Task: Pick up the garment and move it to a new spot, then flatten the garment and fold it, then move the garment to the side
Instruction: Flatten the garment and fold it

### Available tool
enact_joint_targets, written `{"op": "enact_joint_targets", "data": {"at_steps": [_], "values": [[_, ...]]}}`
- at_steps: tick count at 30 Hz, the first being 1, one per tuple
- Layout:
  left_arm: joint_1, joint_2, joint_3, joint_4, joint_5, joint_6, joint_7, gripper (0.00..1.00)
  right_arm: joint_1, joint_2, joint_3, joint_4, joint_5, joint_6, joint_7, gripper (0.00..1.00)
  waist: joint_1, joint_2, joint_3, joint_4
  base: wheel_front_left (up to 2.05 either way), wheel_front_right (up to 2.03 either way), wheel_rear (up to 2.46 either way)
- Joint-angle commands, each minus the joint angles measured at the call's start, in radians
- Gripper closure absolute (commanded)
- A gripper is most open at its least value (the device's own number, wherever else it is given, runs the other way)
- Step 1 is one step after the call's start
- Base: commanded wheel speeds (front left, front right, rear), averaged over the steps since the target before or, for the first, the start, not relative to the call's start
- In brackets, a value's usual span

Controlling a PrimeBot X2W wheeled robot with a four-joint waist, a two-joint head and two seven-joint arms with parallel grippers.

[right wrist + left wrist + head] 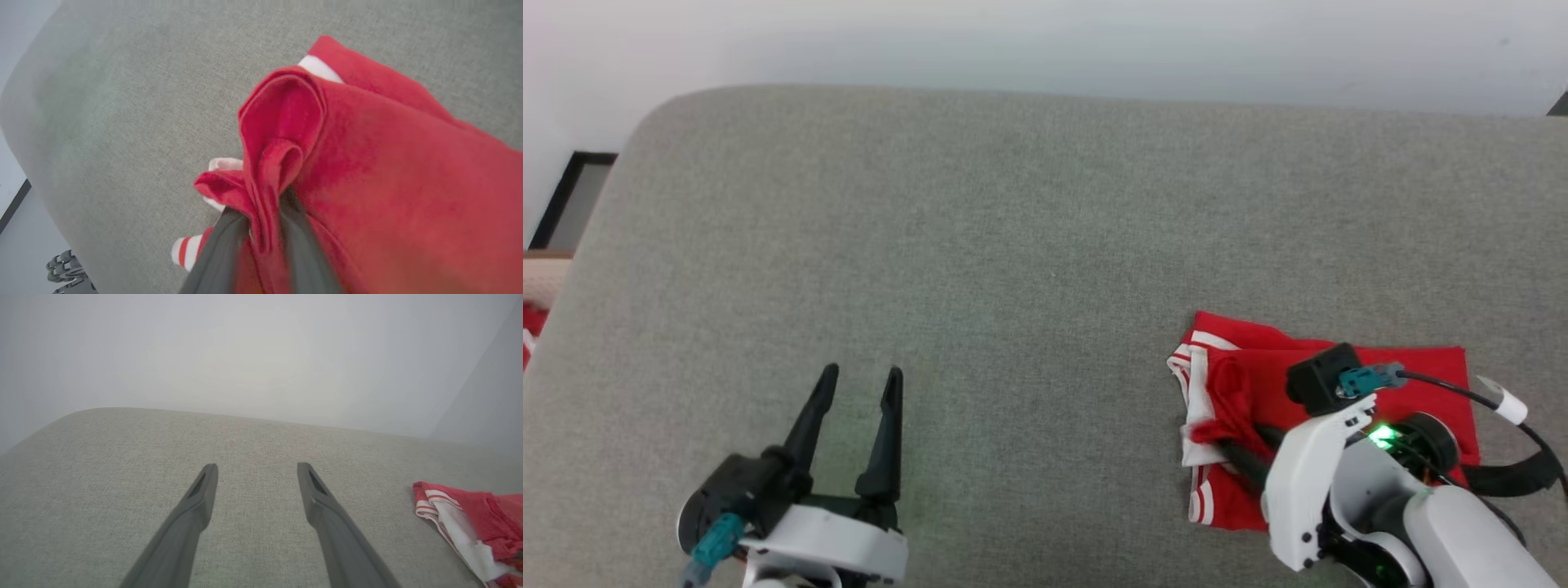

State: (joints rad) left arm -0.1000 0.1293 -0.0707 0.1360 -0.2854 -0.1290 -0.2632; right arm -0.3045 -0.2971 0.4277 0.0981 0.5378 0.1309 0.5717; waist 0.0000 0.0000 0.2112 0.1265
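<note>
- Red cloth of the garment [1421, 371] is bunched into a raised ridge where the right gripper [261, 206] pinches it. A pull from here would likely drag the top layer and undo the fold.
- Risk: the hold takes in only a thin fold. The cloth may slip free, or snag on a finger at release and lift with it.
- Position: the garment lies folded on the grey padded surface [1013, 245], near right. Its ridge sits between the right jaws, which are closed on it.
- Left gripper [862, 374]: jaws spread wide, empty, well apart from the garment.
</note>
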Motion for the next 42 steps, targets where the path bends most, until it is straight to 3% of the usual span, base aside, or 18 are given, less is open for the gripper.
{"op": "enact_joint_targets", "data": {"at_steps": [1,6,12,18,25,35,42], "values": [[0.018,0.002,0.003,0.002,0.006,-0.002,-0.001,0.0,-0.014,0.014,0.01,0.009,-0.001,0.0,-0.015,0.0,0.0,0.0,-0.018,-0.008,0.0,0.0,0.0],[0.048,0.011,0.019,0.006,-0.002,-0.002,-0.001,0.0,-0.026,0.027,0.021,0.007,0.042,0.0,-0.036,0.0,0.0,0.0,-0.051,-0.042,0.0,0.0,0.0],[0.064,0.019,0.023,0.018,-0.012,-0.002,-0.001,0.0,-0.022,-0.001,-0.044,0.039,0.082,0.0,-0.101,0.0,0.0,0.0,-0.083,-0.089,0.0,0.0,0.0],[0.058,0.028,0.026,0.044,-0.034,-0.002,-0.001,0.0,-0.011,-0.042,-0.133,0.149,0.092,0.0,-0.237,0.0,0.0,0.0,-0.098,-0.132,0.0,0.0,0.0],[0.067,0.036,0.042,0.087,-0.051,-0.002,-0.001,0.0,-0.019,-0.076,-0.182,0.305,-0.036,0.0,-0.459,0.0,0.0,0.0,-0.129,-0.167,0.0,0.0,0.0],[0.104,0.059,0.072,0.104,-0.034,-0.002,-0.001,0.0,-0.029,-0.011,-0.235,0.427,-0.149,0.0,-0.746,0.0,0.0,0.0,-0.192,-0.189,0.0,0.0,0.0],[0.158,0.052,0.104,0.07,-0.02,-0.002,-0.001,0.0,0.025,0.035,-0.303,0.382,-0.195,0.0,-0.82,0.0,0.0,0.0,-0.212,-0.189,0.0,0.0,0.0]]}}
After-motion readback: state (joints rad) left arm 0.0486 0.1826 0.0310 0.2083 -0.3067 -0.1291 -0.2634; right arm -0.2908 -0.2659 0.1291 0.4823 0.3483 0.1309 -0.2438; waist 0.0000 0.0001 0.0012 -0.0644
